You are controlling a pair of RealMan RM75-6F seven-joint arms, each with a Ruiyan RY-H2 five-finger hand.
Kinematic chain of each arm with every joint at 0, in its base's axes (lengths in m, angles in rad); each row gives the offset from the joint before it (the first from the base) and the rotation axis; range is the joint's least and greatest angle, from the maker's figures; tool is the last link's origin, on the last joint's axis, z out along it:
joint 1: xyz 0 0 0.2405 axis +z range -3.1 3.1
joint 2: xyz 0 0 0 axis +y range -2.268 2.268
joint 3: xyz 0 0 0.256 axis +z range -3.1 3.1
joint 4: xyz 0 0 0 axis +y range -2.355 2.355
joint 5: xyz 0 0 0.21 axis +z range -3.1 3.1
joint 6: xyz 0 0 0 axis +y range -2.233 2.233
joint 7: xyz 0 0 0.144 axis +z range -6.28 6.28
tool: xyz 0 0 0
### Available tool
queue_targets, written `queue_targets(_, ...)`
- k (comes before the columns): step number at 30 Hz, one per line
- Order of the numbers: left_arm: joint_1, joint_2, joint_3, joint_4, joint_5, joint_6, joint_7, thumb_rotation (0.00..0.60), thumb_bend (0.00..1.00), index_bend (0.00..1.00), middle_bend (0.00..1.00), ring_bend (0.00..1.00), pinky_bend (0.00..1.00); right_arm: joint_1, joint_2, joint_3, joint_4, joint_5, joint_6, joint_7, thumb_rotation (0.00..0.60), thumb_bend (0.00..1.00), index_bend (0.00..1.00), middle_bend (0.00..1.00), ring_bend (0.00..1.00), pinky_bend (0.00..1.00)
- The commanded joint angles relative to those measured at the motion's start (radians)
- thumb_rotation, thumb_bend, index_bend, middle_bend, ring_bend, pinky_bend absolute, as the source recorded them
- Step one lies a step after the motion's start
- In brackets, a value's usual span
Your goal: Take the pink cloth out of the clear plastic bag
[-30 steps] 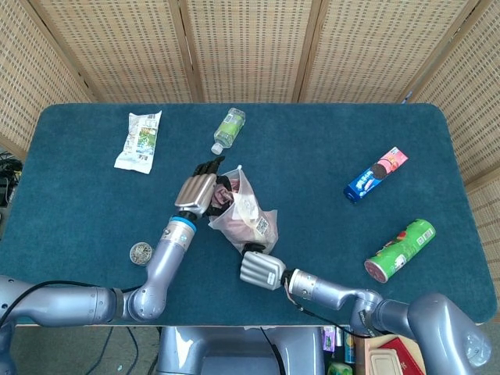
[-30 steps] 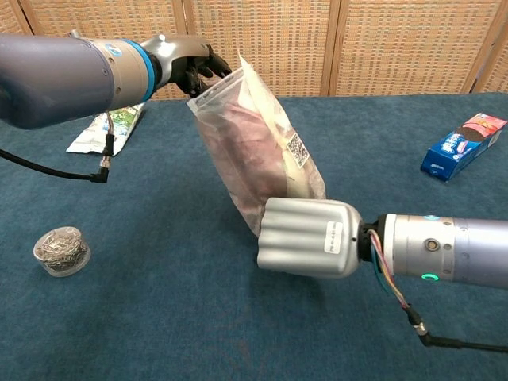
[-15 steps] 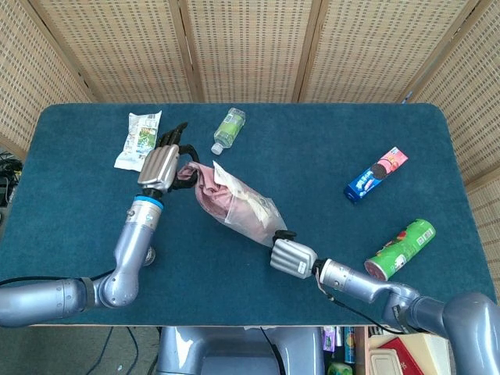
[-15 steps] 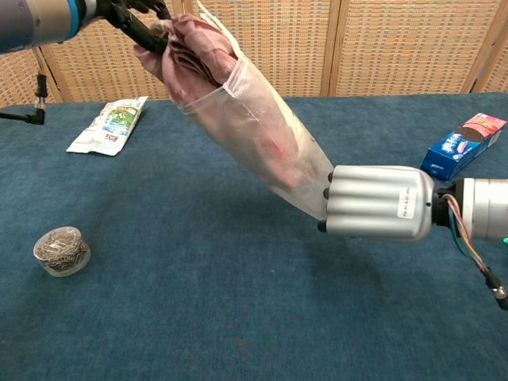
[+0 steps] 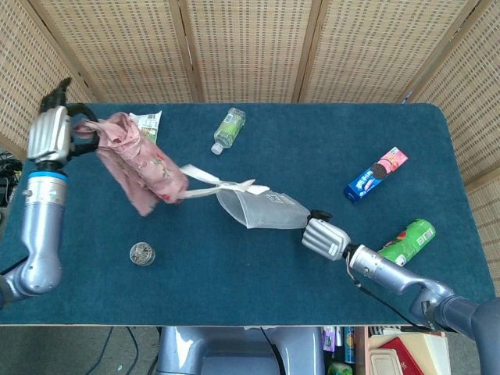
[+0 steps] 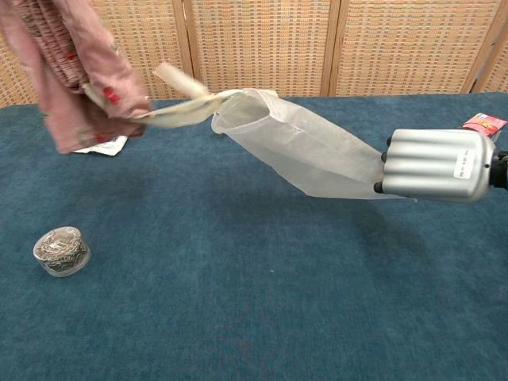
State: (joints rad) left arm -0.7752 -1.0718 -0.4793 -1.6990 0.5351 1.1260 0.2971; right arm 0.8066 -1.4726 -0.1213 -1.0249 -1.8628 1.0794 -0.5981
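At upper left the left hand [image 5: 50,134] grips the pink cloth [image 5: 137,160], lifted free of the clear plastic bag [image 5: 266,209] — only a pale strip trails at its mouth — while the right hand [image 5: 324,237] pinches the bag's bottom, so extraction looks essentially done.

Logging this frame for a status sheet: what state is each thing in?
pink cloth: out of the bag, hanging from left hand
clear plastic bag: mouth open, lifted, held by right hand
water bottle: lying down
green can: lying down
blue cookie pack: lying flat
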Motion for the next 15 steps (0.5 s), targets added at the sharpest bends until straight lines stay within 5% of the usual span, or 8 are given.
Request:
queue_targets(1,0.072,0.072,-0.003,0.032,0.011,-0.051,-0.086,0.6,0.57,0.77,0.0,0.0,0.0,-0.012,0.013,0.004,0.019,0.013,0.002,0.002,0.6,0.54,0.73,0.82,0.66,0.66)
queue_targets(9,0.156,0.111,0.036,0.123,0.059,-0.139,-0.211,0.6,0.57,0.77,0.0,0.0,0.0,-0.039,0.041,0.016,0.039,0.041,0.013,0.005,0.6,0.54,0.72,0.81,0.66,0.66)
queue_targets(10,0.161,0.11,0.041,0.128,0.062,-0.154,-0.222,0.6,0.56,0.68,0.0,0.0,0.0,-0.042,0.042,0.016,0.038,0.042,0.016,0.007,0.6,0.53,0.7,0.79,0.65,0.65)
queue_targets(11,0.17,0.11,0.057,0.133,0.072,-0.194,-0.24,0.6,0.48,0.47,0.0,0.0,0.0,-0.051,0.045,0.018,0.033,0.046,0.028,0.011,0.6,0.47,0.58,0.72,0.62,0.59)
queue_targets(13,0.179,0.125,0.095,0.123,0.105,-0.279,-0.249,0.6,0.27,0.1,0.0,0.0,0.0,-0.09,0.049,0.049,0.005,0.114,0.027,-0.01,0.6,0.21,0.24,0.46,0.41,0.35)
queue_targets(15,0.194,0.141,0.101,0.113,0.155,-0.309,-0.285,0.6,0.13,0.0,0.0,0.0,0.0,-0.125,0.06,0.081,-0.069,0.185,0.019,-0.063,0.6,0.0,0.01,0.09,0.07,0.06)
